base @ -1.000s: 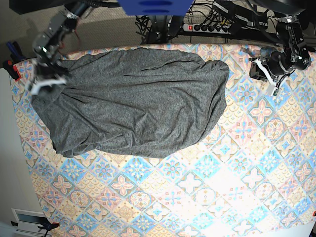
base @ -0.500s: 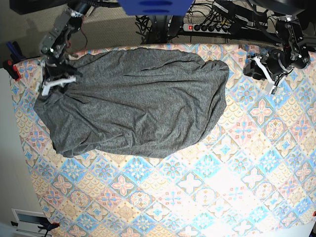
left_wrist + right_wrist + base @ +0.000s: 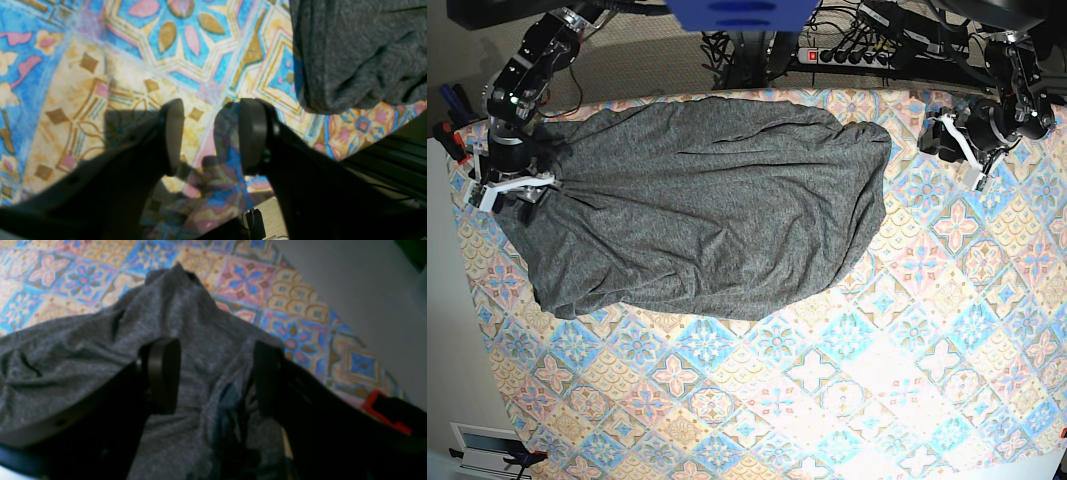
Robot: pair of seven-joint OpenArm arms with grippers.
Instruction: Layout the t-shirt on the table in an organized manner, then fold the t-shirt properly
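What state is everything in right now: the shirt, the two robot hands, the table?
t-shirt: spread out but wrinkled, not folded, one end bunched under the right gripper.
right gripper: fingers open, hovering well above the bunched cloth, not pinching it.
left gripper: fingers open, empty, over bare cloth beside the shirt's edge.
table: covered by a patterned cloth, shirt lying on its far half.

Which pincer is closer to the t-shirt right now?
Right. The right pincer is open directly over the t-shirt; the left pincer is open above bare table, off the shirt's edge.
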